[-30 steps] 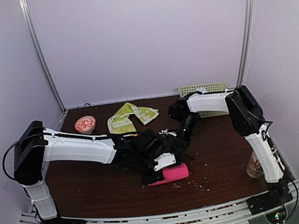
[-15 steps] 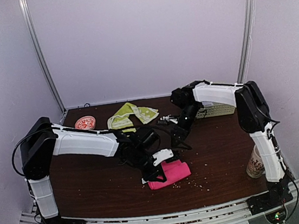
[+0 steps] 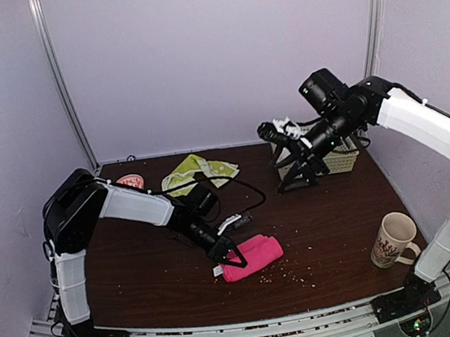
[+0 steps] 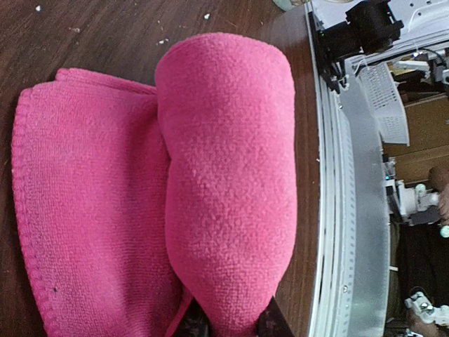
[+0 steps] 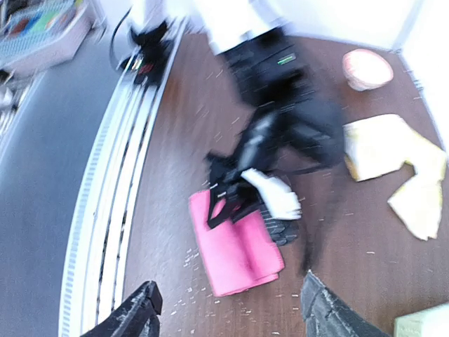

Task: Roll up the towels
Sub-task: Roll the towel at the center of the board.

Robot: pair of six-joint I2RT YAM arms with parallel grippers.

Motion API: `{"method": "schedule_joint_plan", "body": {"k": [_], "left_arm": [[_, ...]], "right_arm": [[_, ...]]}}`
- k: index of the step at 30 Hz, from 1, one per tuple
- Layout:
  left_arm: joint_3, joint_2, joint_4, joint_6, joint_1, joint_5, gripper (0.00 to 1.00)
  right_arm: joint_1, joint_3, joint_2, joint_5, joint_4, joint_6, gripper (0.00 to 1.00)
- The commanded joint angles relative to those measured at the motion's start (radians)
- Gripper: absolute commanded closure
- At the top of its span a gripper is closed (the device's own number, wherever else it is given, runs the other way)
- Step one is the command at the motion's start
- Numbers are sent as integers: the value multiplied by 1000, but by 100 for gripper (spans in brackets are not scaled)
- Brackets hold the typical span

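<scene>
The hot-pink towel [image 3: 254, 256] lies partly rolled on the dark table near the front middle. In the left wrist view its rolled part [image 4: 224, 175] runs up from my fingers, and a flat folded part [image 4: 84, 210] lies beside it. My left gripper [image 3: 232, 255] [image 4: 231, 324] is shut on the near end of the roll. My right gripper [image 3: 306, 176] [image 5: 231, 312] hangs open and empty, high above the table towards the back right, looking down on the pink towel [image 5: 235, 249]. The yellow-green towel [image 3: 197, 174] [image 5: 393, 161] lies crumpled at the back.
A small red-patterned bowl [image 3: 130, 182] sits at the back left. A pale slatted basket [image 3: 334, 157] stands at the back right, partly behind my right gripper. A mug [image 3: 391, 238] stands at the front right. Crumbs [image 3: 291, 275] dot the table beside the pink towel.
My right gripper has opened and risen up and back to the right, away from the pink towel. My left gripper has stayed nearly in place, still gripping the towel.
</scene>
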Motion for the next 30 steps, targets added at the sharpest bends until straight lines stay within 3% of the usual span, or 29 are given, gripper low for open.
{"method": "schedule_joint_plan", "body": {"k": [1,6,17,20,25,30], "left_arm": [[-11,108,-102,-43,20,44,90],[11,156,-156,-29,33,80,82],[20,169,-158,-42,38,74,83],[36,171,-174,-31,39,65,83],[49,93,-192,22,43,-46,70],[17,-73,-153,31,50,-247,59]], "right_arm": [[150,-162,32,247,35,-85,34],[280,-336,81,552,275,-10,36],[418,-515,217,753,610,-60,35],[427,-520,270,762,610,-77,42],[426,-481,345,707,486,-91,67],[413,-396,394,592,324,-72,74]]}}
